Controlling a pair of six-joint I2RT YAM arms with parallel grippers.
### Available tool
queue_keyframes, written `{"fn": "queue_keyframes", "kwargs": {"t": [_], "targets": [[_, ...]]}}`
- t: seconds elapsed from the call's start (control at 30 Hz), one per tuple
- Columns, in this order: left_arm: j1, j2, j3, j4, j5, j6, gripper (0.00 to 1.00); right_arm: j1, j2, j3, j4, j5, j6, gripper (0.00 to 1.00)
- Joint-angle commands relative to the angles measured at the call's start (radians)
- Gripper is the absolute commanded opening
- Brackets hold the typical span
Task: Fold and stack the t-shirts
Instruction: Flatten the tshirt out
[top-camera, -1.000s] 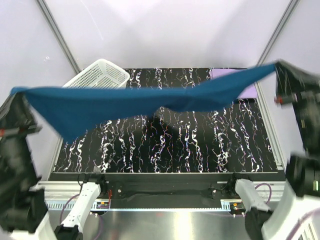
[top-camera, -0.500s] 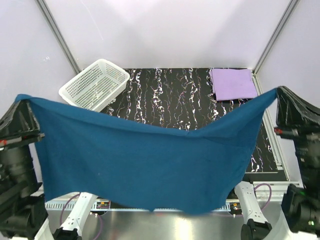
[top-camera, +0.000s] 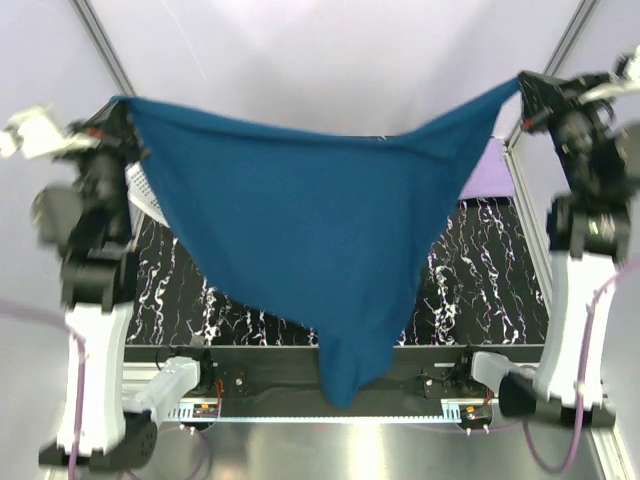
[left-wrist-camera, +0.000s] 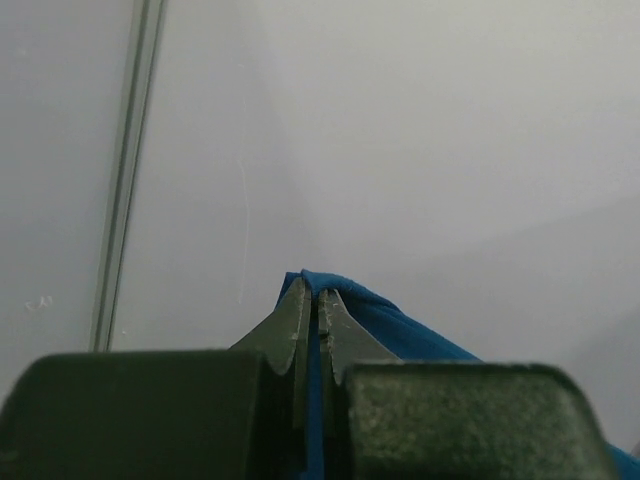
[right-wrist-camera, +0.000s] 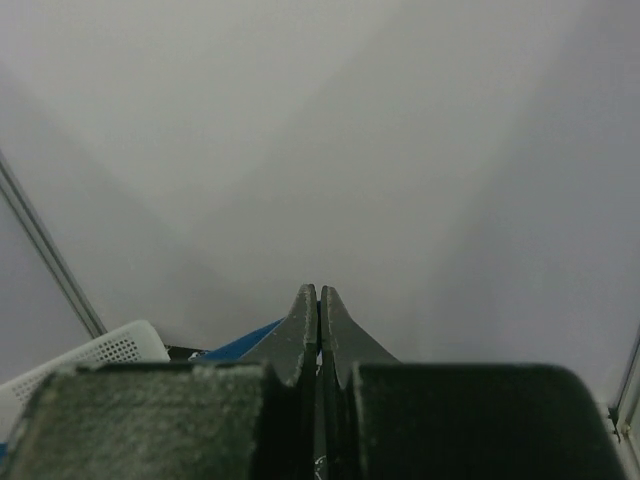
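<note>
- nearest the camera, the left arm's base (top-camera: 172, 382) and the right arm's base (top-camera: 498, 384) sit at the near rail of the black, white-veined tabletop (top-camera: 480, 285).
- the teal t-shirt (top-camera: 310, 220) hangs in the air between the two raised arms, spread wide along its top edge and narrowing to a drooping point that shows in front of the near rail; whether that point touches anything cannot be told.
- only plain teal cloth faces the overhead camera.
- the left tool (top-camera: 127, 103) is up high on the left, clenched on the shirt's left top corner; in the left wrist view its fingers (left-wrist-camera: 296, 312) are pressed together with teal cloth (left-wrist-camera: 375, 318) pinched between them and bunching past the tips.
- the right tool (top-camera: 522, 83) is up high on the right, grasping the shirt's right top corner; in the right wrist view its fingers (right-wrist-camera: 300, 330) meet tip to tip, with a strip of teal cloth (right-wrist-camera: 240, 346) beside them.
- the top edge sags slightly between the two grips.
- farther back, the lavender t-shirt (top-camera: 490, 172) lies flat at the far right of the tabletop, mostly hidden behind the hanging shirt.
- the white perforated basket (top-camera: 140, 187) peeks out at the far left, just beside the left arm.
- a pale wall (top-camera: 320, 50) closes the back.
</note>
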Motion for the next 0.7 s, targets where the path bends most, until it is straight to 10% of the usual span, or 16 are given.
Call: {"fn": "queue_keyframes", "kwargs": {"t": [0.0,0.3,0.67], "targets": [[-0.001,0.149,0.042,0.210,-0.012,0.030,0.00,0.001,0.156,0.074,0.166,-0.001,-0.033,0.00],[0.013,0.313,0.162,0.254,0.014,0.047,0.00,0.001,0.297,0.244,0.194,0.000,-0.046,0.00],[0.024,0.053,0.059,0.135,0.008,0.048,0.00,0.001,0.073,0.141,0.050,0.020,-0.072,0.00]]}}
